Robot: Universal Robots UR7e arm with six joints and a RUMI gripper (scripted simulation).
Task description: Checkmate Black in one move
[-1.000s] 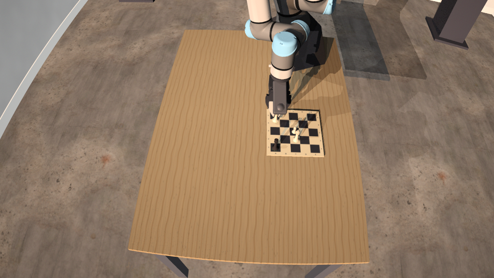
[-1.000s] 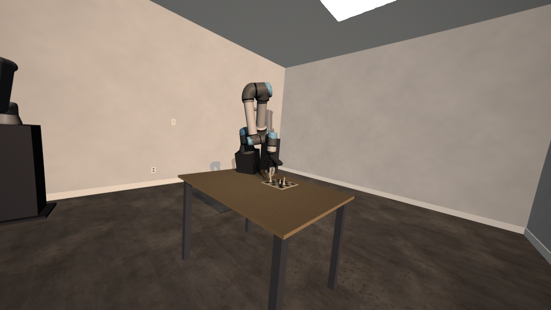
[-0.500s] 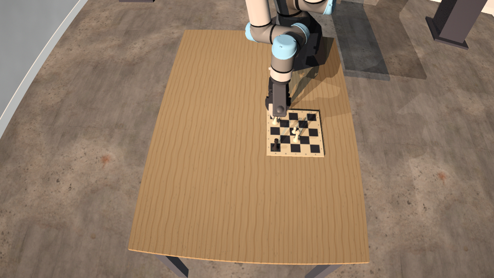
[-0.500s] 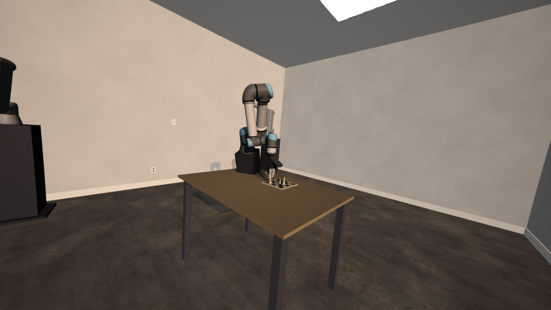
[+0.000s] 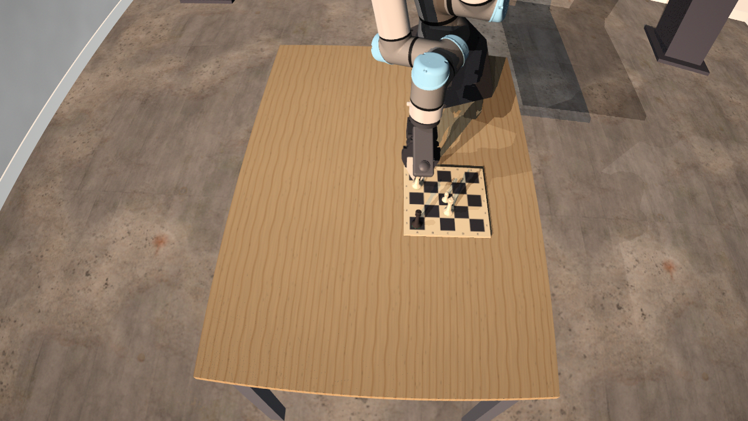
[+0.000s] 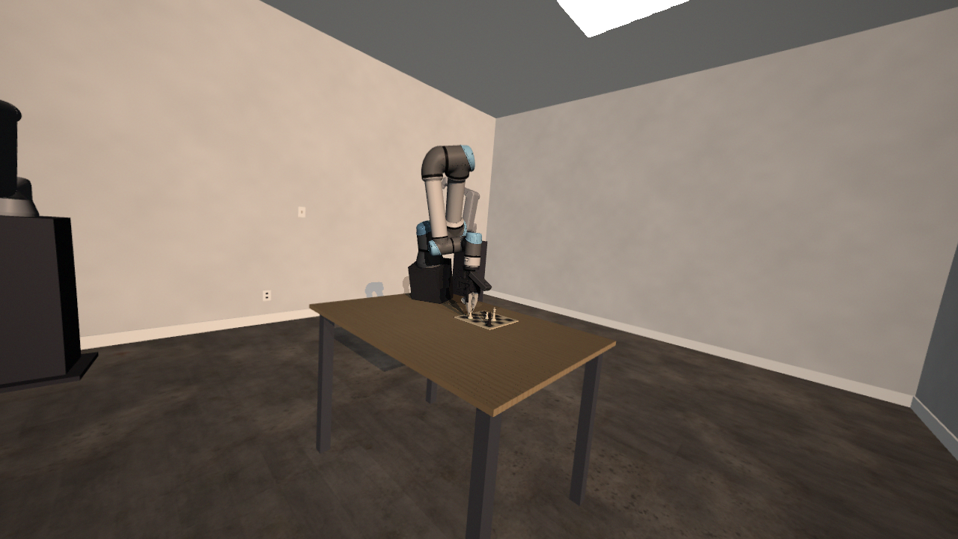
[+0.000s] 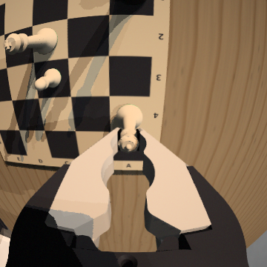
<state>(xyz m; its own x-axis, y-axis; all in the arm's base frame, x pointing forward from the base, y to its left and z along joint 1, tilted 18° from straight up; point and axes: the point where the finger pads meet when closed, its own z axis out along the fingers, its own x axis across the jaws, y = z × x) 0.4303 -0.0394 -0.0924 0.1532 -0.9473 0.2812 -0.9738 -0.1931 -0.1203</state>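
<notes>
I see a bare test room: plain walls [image 6: 703, 201], dark floor [image 6: 167, 436], one wooden table [image 6: 428, 348], the arm's pedestal [image 6: 429, 281], a ceiling light panel [image 6: 616, 13].

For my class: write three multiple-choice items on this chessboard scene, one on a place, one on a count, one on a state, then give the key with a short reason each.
1. Over which part of the board is the held white piece?
A. the column A edge, by rank 4
B. the centre
C. the column E edge

2. How many white pieces show in the wrist view?
A. one
B. three
C. five

3. How is the tool?
A. open wide
B. shut on nothing
C. shut on a white piece

Key: 1 A, the piece sits beside the numeral 4 above the letter A. 2 B, the held one, a small white piece and a taller white piece. 3 C, the fingers clamp the piece's head.
</notes>
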